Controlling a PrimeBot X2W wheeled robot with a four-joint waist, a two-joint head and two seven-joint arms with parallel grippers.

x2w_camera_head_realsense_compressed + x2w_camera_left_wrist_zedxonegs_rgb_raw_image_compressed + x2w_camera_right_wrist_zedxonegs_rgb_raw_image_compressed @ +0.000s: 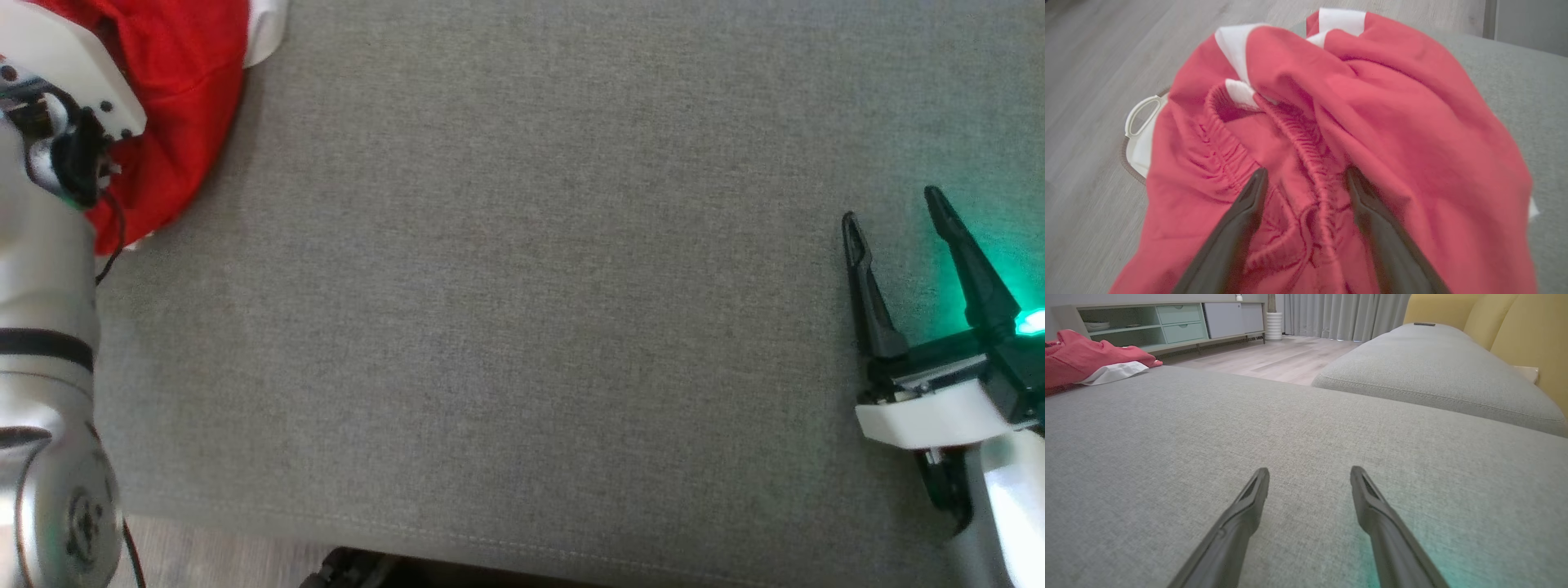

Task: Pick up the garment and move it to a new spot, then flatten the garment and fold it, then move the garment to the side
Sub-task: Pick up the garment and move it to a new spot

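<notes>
Crumpled red garment at far-left corner of grey cushion. Left gripper over its elastic waistband, jaws spread, 1 either side of the gather. Right gripper well apart, low over bare cushion, jaws spread too

The garment lies on the seat cushion at its far left corner. The left gripper stands directly over the garment, with a fold of the gathered waistband between its two fingers. The right gripper sits above bare cushion at the right side, well apart from the garment; in the right wrist view, a floor lies beyond the cushion, a low cabinet behind the floor, and a second cushion to the right.
</notes>
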